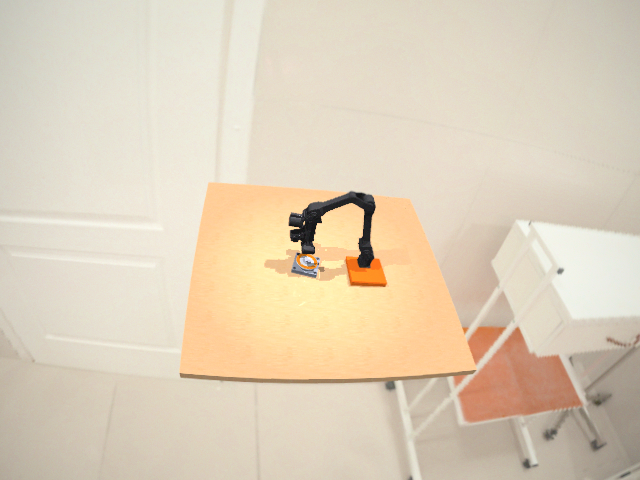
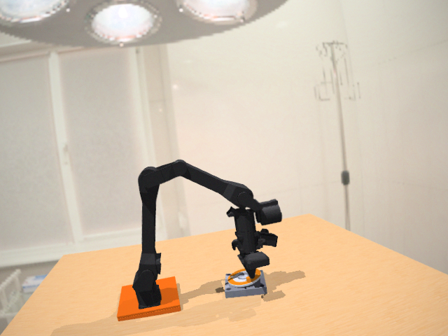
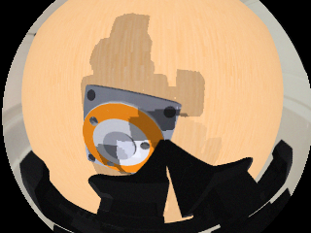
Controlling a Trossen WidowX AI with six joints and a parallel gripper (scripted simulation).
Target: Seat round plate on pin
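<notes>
Round plate [image 3: 120,139]: orange-rimmed disc, on the post of the grey base [image 3: 162,109], mid-tabletop [image 1: 310,330], beside the arm's orange mount [image 1: 366,271].
Tool [image 2: 250,275]: jaws closed on nothing, tip pointing down at the plate's rim on the side nearer the wrist camera; contact likely.
Tab, hole, pin: too small to tell.

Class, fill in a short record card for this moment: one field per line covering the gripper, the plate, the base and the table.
gripper: black parallel-jaw gripper, shut, holding nothing, tip down at the plate
plate: round orange-rimmed grey plate, lying on the base
base: square grey base with dark corner holes
table: light wooden table, carrying the base and the arm's orange mount
</notes>
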